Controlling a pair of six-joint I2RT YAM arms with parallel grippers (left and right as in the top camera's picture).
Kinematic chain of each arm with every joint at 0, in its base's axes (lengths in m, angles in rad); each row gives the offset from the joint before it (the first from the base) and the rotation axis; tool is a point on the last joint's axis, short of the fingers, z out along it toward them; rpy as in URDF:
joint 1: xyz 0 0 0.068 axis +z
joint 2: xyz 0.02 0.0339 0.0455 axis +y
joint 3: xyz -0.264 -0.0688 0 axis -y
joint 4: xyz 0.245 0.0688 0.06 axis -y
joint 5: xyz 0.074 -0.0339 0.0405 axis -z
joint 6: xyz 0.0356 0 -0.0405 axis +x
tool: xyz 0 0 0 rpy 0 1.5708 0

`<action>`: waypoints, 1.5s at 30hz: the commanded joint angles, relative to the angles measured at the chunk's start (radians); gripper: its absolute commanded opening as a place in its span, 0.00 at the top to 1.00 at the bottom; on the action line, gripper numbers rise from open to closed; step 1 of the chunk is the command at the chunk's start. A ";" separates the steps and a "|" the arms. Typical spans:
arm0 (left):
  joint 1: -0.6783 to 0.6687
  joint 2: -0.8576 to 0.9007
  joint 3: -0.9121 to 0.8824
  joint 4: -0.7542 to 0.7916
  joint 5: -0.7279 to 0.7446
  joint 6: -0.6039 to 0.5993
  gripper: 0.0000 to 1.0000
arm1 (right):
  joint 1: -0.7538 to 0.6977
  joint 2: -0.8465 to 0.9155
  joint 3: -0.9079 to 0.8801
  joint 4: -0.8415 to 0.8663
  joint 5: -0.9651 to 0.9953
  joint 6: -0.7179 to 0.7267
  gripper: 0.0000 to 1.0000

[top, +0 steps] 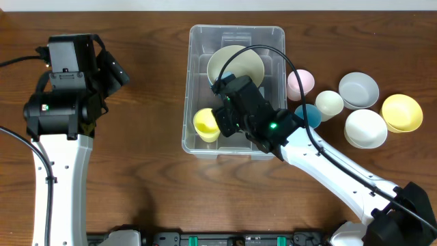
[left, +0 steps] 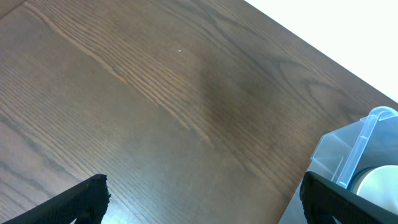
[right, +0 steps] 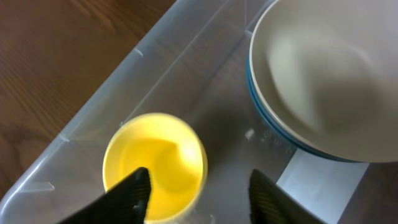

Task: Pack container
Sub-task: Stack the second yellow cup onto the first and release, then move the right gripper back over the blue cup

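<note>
The container (top: 235, 30) is a clear plastic bin at mid-table. Inside it a large cream bowl (top: 235, 65) sits at the back, nested in a blue-rimmed one, and a small yellow bowl (top: 205, 124) lies in the front left corner. My right gripper (top: 221, 120) hangs inside the bin over the yellow bowl. In the right wrist view the right gripper (right: 199, 190) is open, one finger over the blurred yellow bowl (right: 158, 155) and the other beside it, gripping nothing. The white label (right: 317, 180) shows on the base. My left gripper (top: 113, 68) stands open over bare table, left of the bin.
Several bowls lie on the table right of the bin: pink (top: 300, 83), small cream (top: 329, 104), blue (top: 311, 117), grey-white (top: 359, 89), yellow (top: 401, 112) and white (top: 365, 128). The bin's corner (left: 367, 137) shows at the right of the left wrist view.
</note>
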 commanded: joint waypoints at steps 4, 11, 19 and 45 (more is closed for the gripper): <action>0.003 0.005 0.012 -0.002 -0.016 -0.002 0.02 | -0.001 0.000 0.020 0.038 0.000 0.004 0.44; 0.003 0.005 0.012 -0.002 -0.016 -0.002 0.02 | -0.079 -0.085 0.031 -0.024 0.008 0.056 0.47; 0.003 0.005 0.012 -0.002 -0.016 -0.002 0.02 | -0.335 -0.218 0.035 -0.266 0.007 0.099 0.47; 0.003 0.005 0.012 -0.002 -0.016 -0.002 0.02 | -0.618 -0.229 -0.003 -0.685 0.113 0.102 0.51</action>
